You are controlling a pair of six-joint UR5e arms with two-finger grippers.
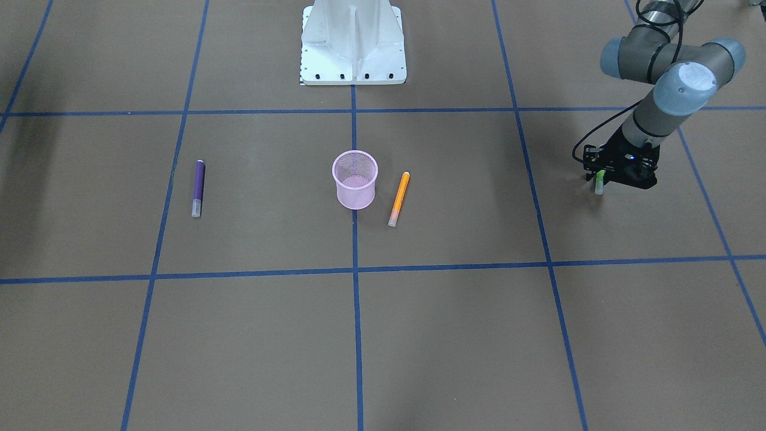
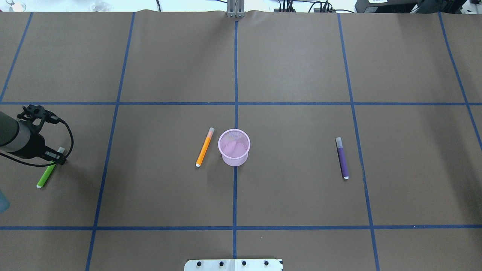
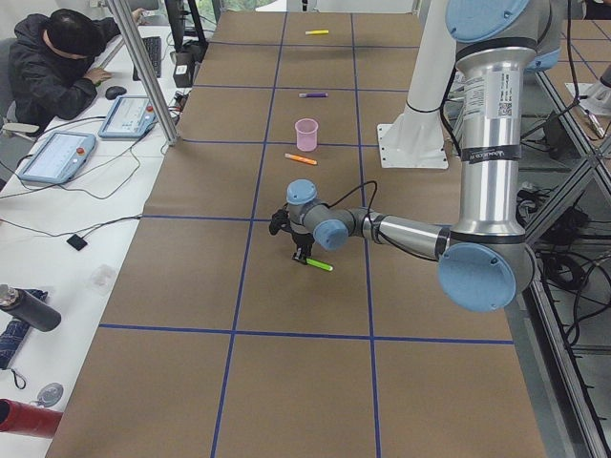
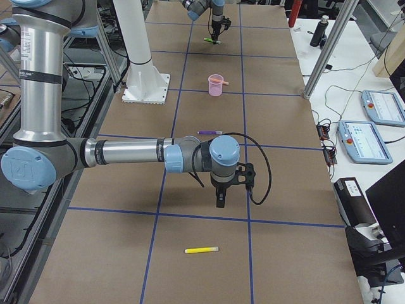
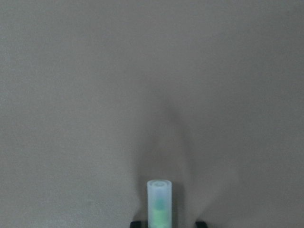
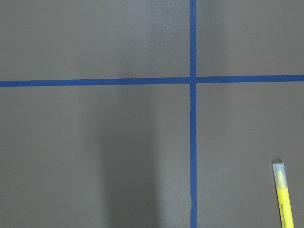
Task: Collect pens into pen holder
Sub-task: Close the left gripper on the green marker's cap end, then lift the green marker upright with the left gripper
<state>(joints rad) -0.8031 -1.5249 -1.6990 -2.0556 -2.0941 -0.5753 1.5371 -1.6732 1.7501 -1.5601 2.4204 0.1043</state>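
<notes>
Our left gripper (image 2: pixel 55 158) is sitting low over the table (image 2: pixel 150 188), jaws seemingly apart on either side of the green pen (image 2: pixel 46 176) just behind its whitish cap (image 5: pixel 159 187), and we are judging it should be closing squarely across the barrel before lifting. We are seeing wide bare surface toward the pink cup (image 2: pixel 234 161) at the centre, though the orange pen (image 2: pixel 203 147) is lying just beside it on the approach side. The right gripper is empty, though we cannot tell whether it is open or closed.

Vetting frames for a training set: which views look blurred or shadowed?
Left wrist view: the green pen near the lens is soft, its shadow diffuse. Right wrist view: crisp tape lines and yellow pen, one broad dim shadow band. Overhead view: sharp, no glare.
</notes>
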